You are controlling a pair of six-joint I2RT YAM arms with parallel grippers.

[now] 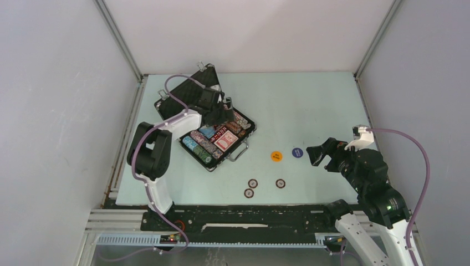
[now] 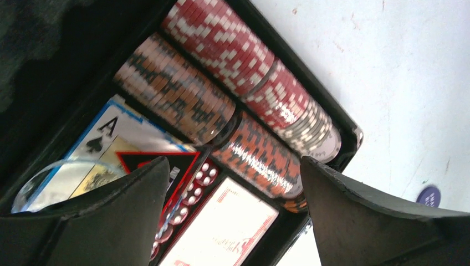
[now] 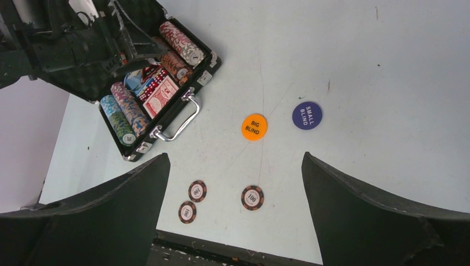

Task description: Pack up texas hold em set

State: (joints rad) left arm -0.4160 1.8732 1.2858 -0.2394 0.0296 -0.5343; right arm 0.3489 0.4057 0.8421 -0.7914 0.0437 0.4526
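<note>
The open black silver-trimmed briefcase (image 1: 185, 98) is set far left on the pale table (image 1: 310, 105), long axis laid near-left to far-right, metal handle (image 1: 239, 151) faced near-right, left gripper (image 1: 223, 113) held spread over it, right gripper (image 1: 314, 155) spread well apart.

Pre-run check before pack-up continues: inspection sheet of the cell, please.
Surface: pale green table, a few small marks.
Job's things: case open, chip rows and card decks inside; orange BIG BLIND button, blue SMALL BLIND button and three 100 chips loose on the table.
Clutter: nothing seen.
Grippers: left tool open over the case contents, holding nothing; right tool open, empty, right of the buttons.
Cables: a purple cable on each arm; the left one arcs over the case lid.
Surroundings: white walls; metal rail at the near edge.
</note>
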